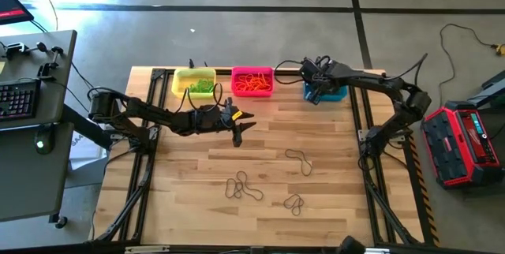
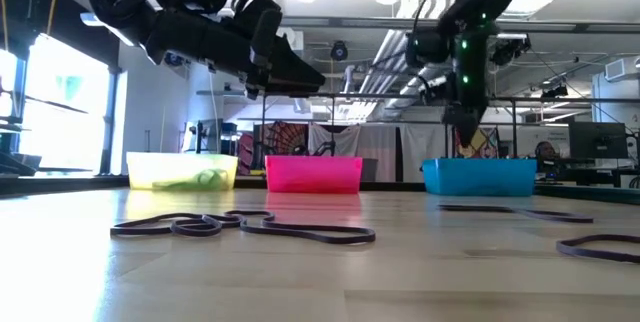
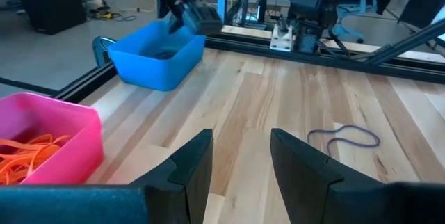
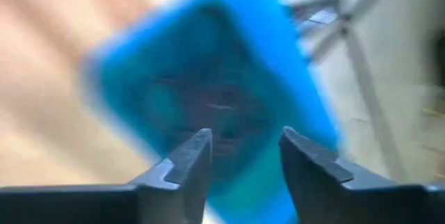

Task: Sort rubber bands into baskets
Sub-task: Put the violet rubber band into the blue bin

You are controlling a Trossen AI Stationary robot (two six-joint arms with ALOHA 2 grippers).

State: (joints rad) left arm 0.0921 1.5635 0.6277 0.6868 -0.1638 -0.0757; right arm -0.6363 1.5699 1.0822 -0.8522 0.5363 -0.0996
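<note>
Blue basket [image 1: 334, 93] sits under the right gripper's [image 4: 240, 156] parted jaws.

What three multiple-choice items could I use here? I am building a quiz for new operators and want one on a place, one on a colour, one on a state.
1. Where is the right tool?
A. over the blue basket
B. over the yellow basket
C. low over the loose dark bands

2. What colour are the bands in the pink basket?
A. green
B. orange
C. black

3. How do the left tool's fingers stand?
A. shut on a band
B. apart, with nothing between them
C. shut and empty

Key: 1 A, since the high view puts that tool above the blue basket and its wrist view looks down into it. 2 B, since the orange bands show in the left wrist view. 3 B, since bare table shows between the two fingers.
</note>
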